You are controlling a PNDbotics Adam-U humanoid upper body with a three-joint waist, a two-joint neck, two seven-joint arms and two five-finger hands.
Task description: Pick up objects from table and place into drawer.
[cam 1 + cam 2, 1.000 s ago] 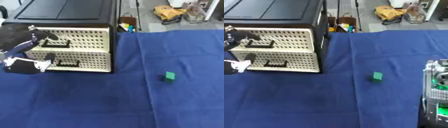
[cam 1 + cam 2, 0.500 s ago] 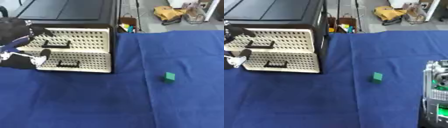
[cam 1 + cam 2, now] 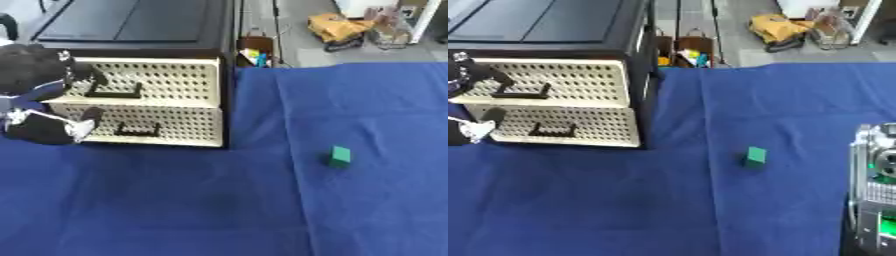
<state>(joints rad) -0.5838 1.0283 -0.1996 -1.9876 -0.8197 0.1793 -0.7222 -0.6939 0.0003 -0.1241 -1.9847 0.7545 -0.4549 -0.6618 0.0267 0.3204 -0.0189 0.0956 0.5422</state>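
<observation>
A: Nearest us, at the lower right of the right eye view, the right hand (image 3: 875, 200) sits idle, silver and boxy; I cannot tell how its fingers stand.

B: And the thing to be picked up?

A: The green block (image 3: 339, 156) lies alone on the blue cloth (image 3: 262, 210), right of centre, well apart from both hands and where it lay a second ago.

B: So what has changed?

A: Little. The left hand (image 3: 44, 100), at the left edge of the frame, has barely moved in the last second; it still spans both drawers, its fingers curled, one dark fingertip close to the upper drawer's black handle (image 3: 114, 92). Whether it has actually hooked the handle, I cannot tell.

B: Meaning?

A: I'd judge it's setting up to pull that drawer open first. Both drawers look shut, so the block has nowhere to go yet.

B: Further back?

A: The black cabinet (image 3: 131, 30) fills the upper left; behind the table, bare floor, a small bin of coloured items (image 3: 254, 52) and a yellow bag (image 3: 337, 27) at the upper right
</observation>
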